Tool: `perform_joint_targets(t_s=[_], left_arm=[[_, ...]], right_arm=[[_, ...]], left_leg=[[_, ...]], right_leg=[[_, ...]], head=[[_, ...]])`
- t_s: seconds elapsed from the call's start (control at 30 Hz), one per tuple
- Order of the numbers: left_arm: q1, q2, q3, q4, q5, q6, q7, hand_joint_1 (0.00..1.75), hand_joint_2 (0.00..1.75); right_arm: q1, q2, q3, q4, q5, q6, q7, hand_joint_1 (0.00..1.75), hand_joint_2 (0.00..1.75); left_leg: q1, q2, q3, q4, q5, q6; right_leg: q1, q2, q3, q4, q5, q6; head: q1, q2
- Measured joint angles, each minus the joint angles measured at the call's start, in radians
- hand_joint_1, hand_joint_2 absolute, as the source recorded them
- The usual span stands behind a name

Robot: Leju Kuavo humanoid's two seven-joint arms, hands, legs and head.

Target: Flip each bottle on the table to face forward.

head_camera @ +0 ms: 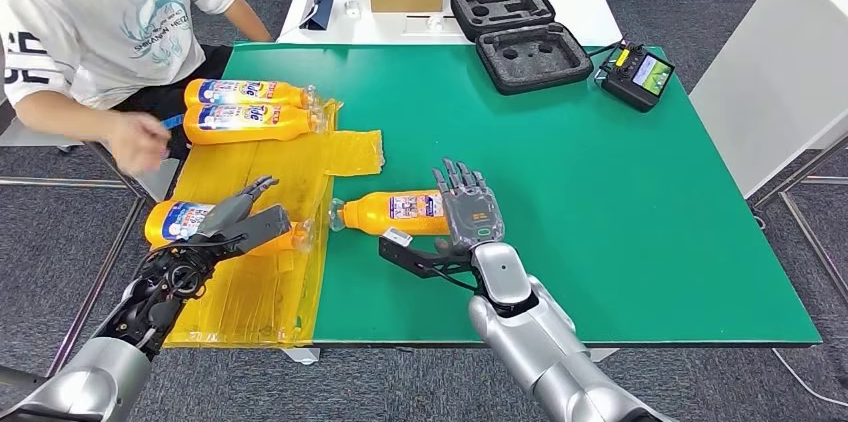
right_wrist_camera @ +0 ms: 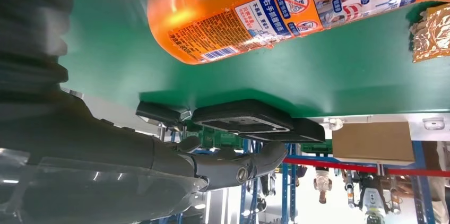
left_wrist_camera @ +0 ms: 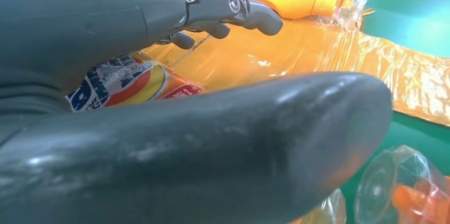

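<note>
R hand (head_camera: 470,210) fingers spread, holds nothing, flat beside bottle (head_camera: 395,210) lying at its 9 o'clock on green table (head_camera: 600,222) | L hand (head_camera: 240,217) open over second bottle (head_camera: 180,220) on yellow sheet (head_camera: 345,152) | two bottles (head_camera: 250,110) at 12

A green-topped table (head_camera: 600,192) carried an orange plastic sheet (head_camera: 270,272) at lower left, four orange bottles, an open foam case (head_camera: 520,34) and a handheld controller (head_camera: 637,75) at upper right.
</note>
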State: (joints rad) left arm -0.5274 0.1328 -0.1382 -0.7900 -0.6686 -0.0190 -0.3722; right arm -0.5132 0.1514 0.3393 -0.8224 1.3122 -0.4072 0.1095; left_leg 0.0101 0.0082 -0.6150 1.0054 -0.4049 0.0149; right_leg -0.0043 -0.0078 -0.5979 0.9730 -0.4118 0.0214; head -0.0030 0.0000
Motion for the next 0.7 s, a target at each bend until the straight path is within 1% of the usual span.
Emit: perform_joint_targets(t_s=[0.07,0.17,0.3,0.37,0.43,0.5,0.6,0.7], left_arm=[[0.001,-0.004,0.008,0.000,0.022,0.027,-0.015,0.00,0.00],[0.005,-0.019,0.036,-0.012,0.078,0.113,-0.061,0.00,0.00],[0.011,-0.045,0.088,-0.078,0.171,0.276,-0.182,0.00,0.00],[0.019,-0.057,0.112,-0.121,0.228,0.322,-0.236,0.00,0.00],[0.031,-0.068,0.136,-0.166,0.317,0.324,-0.281,0.00,0.00],[0.045,-0.077,0.152,-0.205,0.412,0.298,-0.305,0.00,0.00],[0.065,-0.082,0.156,-0.248,0.511,0.247,-0.307,0.00,0.00],[0.083,-0.085,0.155,-0.282,0.567,0.217,-0.308,0.00,0.00]], right_arm=[[-0.002,0.000,-0.004,0.007,0.005,0.016,0.000,0.00,1.75],[-0.011,0.000,-0.016,0.032,0.015,0.045,0.000,0.00,1.75],[-0.026,0.001,-0.030,0.083,0.019,0.068,-0.003,0.00,1.75],[-0.035,0.001,-0.035,0.112,0.010,0.087,-0.017,0.00,1.75],[-0.049,0.002,-0.046,0.149,-0.021,0.109,-0.054,0.00,1.75],[-0.068,0.002,-0.061,0.195,-0.060,0.117,-0.106,0.00,1.75],[-0.102,0.000,-0.083,0.258,-0.100,0.108,-0.179,0.00,1.75],[-0.133,-0.002,-0.097,0.308,-0.115,0.101,-0.224,0.00,1.75]], left_leg=[[0.000,0.000,0.000,0.000,0.000,0.000],[0.000,0.000,-0.001,0.000,0.000,0.000],[0.000,0.000,-0.002,0.000,0.000,0.000],[0.000,0.000,-0.002,0.000,0.000,0.000],[0.000,0.000,-0.002,0.000,0.000,0.000],[0.000,0.000,-0.002,0.000,0.000,0.000],[0.000,0.000,-0.003,0.000,0.000,0.000],[0.000,0.000,-0.003,0.000,0.000,0.000]], right_leg=[[0.000,0.000,0.000,0.000,0.000,0.000],[0.000,0.000,-0.001,0.000,0.000,0.000],[0.000,0.000,-0.001,0.000,0.000,0.000],[0.000,0.000,-0.001,0.000,0.000,0.000],[0.000,0.000,-0.002,0.000,0.000,0.000],[0.000,0.000,-0.003,0.000,0.000,0.000],[0.000,0.000,-0.003,0.000,0.000,0.000],[0.000,0.000,-0.003,0.000,0.000,0.000]], head=[[0.000,0.000],[0.000,0.000],[0.000,0.000],[0.000,0.000],[0.000,0.000],[0.000,0.000],[0.000,0.000],[0.000,0.000]])
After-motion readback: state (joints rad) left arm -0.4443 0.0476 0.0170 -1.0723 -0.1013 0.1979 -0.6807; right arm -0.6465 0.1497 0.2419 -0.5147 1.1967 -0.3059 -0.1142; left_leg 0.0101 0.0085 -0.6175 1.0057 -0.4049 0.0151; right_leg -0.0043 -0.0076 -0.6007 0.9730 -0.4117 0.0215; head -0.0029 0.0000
